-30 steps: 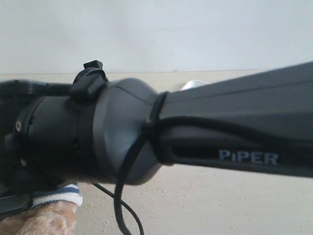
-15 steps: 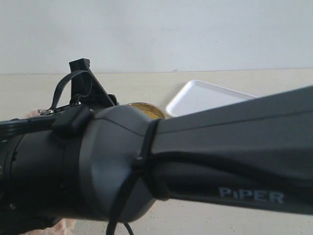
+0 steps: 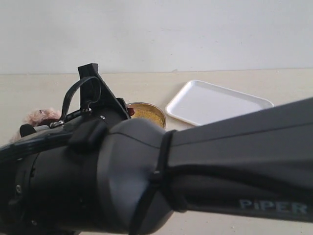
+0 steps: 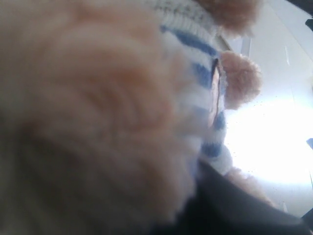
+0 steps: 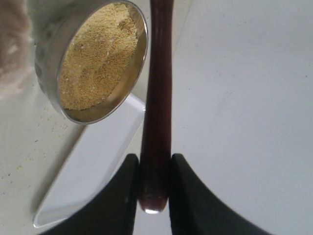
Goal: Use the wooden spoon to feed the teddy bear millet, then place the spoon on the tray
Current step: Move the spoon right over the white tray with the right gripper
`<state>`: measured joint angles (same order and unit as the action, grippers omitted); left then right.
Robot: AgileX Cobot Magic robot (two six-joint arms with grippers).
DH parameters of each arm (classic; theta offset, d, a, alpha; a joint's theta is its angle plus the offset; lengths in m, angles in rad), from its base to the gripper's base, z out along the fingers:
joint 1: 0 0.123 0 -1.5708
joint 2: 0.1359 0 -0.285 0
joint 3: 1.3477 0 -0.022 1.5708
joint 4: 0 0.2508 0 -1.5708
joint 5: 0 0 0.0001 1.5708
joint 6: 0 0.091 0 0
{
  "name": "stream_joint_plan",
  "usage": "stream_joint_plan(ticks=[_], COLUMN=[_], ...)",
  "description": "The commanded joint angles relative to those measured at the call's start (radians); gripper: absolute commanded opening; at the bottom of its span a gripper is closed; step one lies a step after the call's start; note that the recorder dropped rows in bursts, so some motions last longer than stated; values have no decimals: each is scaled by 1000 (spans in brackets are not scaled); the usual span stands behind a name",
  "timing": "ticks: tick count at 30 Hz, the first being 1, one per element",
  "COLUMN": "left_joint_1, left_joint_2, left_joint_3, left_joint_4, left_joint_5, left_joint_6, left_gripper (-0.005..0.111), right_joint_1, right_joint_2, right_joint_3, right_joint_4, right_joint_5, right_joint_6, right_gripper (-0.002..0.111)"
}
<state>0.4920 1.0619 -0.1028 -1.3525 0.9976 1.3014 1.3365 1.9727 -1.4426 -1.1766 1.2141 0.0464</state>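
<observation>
Wooden spoon (image 5: 157, 98): we see its dark handle pinched near the end by the right gripper (image 5: 155, 169). The handle runs past the rim of the metal bowl (image 5: 46, 63) of millet (image 5: 98, 58), and its scoop is out of frame. The tray (image 3: 217, 103) lies just beside the bowl. The teddy bear (image 4: 88, 127) fills the left wrist view, blurred, so we cannot tell the left gripper's state. We judge that this end grip could let the spoon swivel and spill grains.
</observation>
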Motion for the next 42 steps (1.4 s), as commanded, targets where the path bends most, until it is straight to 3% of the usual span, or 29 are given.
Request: stream_joint_plan(ticks=[1,8,14,19,27,35,42], left_joint_1=[3,3,3,3,3,3,3], left_joint_2=[-7,-7,-7,-7,-7,-7,-7], left_joint_3=[0,0,0,0,0,0,0], left_joint_4=[-20,-20,-20,-20,-20,-20,-20], left_joint_5=[22,22,22,22,22,22,22], left_joint_6=[8,8,8,8,8,8,8], left_gripper=[5,5,5,5,5,5,5], right_joint_1=[-10,-27,-112,-247,-569,-857,-937], right_joint_2=[-31,-95,-158,-242,-303,-225,-63], right_joint_3=[6,6,6,6,27,104,102], right_joint_4=[-13,34,236,453,792,982,1011], right_joint_5=[7,7,7,7,7,-249,-371], right_joint_6=[19,99,134,136,-53,-100,-46], right_gripper=[0,0,0,0,0,0,0])
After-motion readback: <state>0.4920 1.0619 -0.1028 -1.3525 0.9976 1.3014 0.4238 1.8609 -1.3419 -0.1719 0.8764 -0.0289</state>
